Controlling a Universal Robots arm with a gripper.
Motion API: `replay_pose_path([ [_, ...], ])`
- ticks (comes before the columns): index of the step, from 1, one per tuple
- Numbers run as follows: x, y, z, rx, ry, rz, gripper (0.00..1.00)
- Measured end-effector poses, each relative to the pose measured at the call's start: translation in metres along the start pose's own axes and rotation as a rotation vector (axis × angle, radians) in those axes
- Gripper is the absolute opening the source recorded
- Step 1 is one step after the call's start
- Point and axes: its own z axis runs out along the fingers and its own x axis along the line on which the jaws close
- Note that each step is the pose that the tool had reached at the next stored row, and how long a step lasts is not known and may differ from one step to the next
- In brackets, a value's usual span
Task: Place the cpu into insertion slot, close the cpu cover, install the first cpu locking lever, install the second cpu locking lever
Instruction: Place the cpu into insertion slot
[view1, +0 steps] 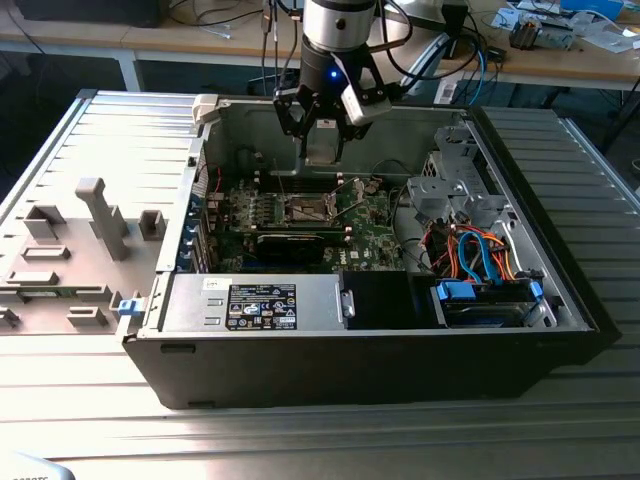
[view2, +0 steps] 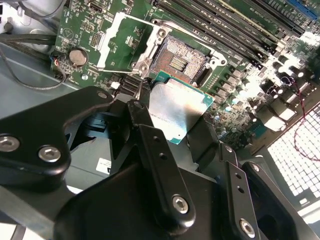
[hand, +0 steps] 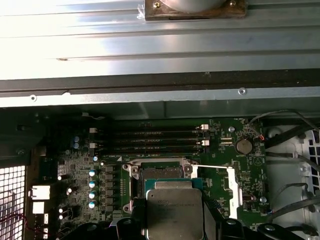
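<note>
The cpu (view2: 176, 106), a flat square chip with a pale metal top and green edge, is held in my gripper (view2: 174, 121), which is shut on it with a black finger (view2: 150, 145) at each side. It hangs a little above the motherboard, just short of the open insertion slot (view2: 178, 60) with its dark grid of contacts. The cpu cover (view2: 107, 47) is swung open beside the slot. In the first wrist view the cpu (hand: 174, 212) partly overlaps the slot (hand: 161, 172), with the cover (hand: 232, 186) lying flat alongside. In the exterior view my gripper (view1: 322, 140) reaches down into the computer case over the slot (view1: 308, 208).
The black computer case (view1: 360, 360) lies open on a ribbed metal table. Memory slots (hand: 150, 140) run beside the socket, and a coin battery (hand: 243, 146) sits nearby. A power supply (view1: 260, 303), drive cage (view1: 450, 185) and cables (view1: 470, 250) crowd the case. Grey fixtures (view1: 100, 215) stand at the exterior view's left.
</note>
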Motion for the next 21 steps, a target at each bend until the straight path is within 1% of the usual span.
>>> replay_pose_path([
  [5, 0.0000, -0.0002, 0.0022, 0.0000, 0.0000, 0.000, 0.54],
  [21, 0.0003, -0.0006, 0.0062, 0.0000, 0.0001, 0.000, 0.54],
])
